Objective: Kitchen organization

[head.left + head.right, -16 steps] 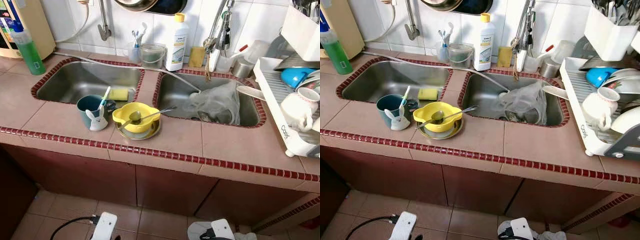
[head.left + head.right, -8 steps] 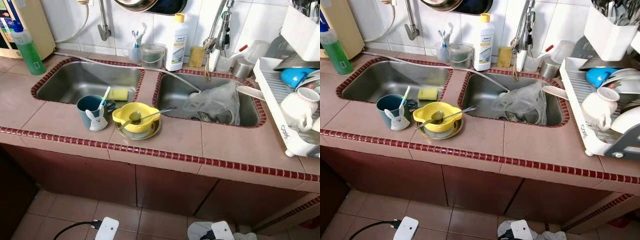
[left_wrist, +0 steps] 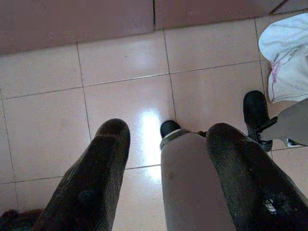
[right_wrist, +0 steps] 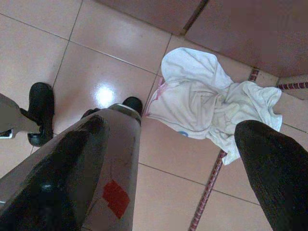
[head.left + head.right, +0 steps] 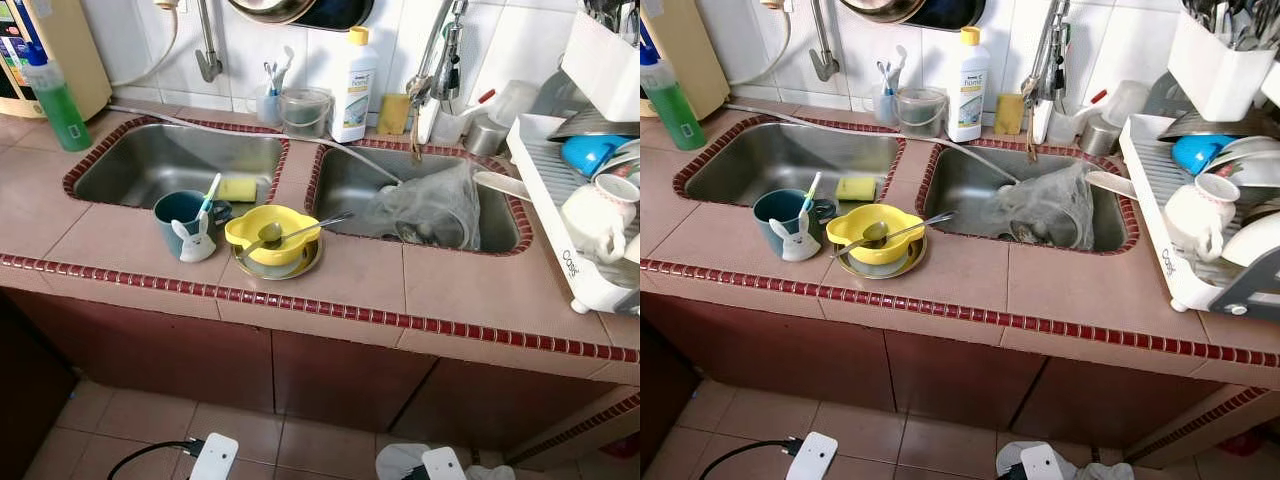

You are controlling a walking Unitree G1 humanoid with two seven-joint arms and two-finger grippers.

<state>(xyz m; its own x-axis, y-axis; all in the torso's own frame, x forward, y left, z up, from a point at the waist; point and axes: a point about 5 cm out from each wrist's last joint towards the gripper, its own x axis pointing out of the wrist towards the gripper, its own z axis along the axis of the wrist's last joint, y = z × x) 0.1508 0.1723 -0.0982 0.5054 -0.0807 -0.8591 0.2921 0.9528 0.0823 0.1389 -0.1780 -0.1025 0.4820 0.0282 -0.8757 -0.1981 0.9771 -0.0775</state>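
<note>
Left claw [image 3: 166, 168] hanging over the floor, fingers apart, holding nothing, right claw [image 4: 173, 168] wide apart above a white cloth [image 4: 207, 108], yellow bowl [image 5: 272, 236] on the desk [image 5: 420, 285]

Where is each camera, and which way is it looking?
Left eye view: on the head, looking down at the tiled counter, two sinks and yellow bowl.
Right eye view: beside it, same scene; both share the teal mug.
Left wrist view: looks down past the open left end effector at the floor and the robot's leg.
Right wrist view: looks down past the open right end effector; shares the white cloth with the left wrist view.
</note>
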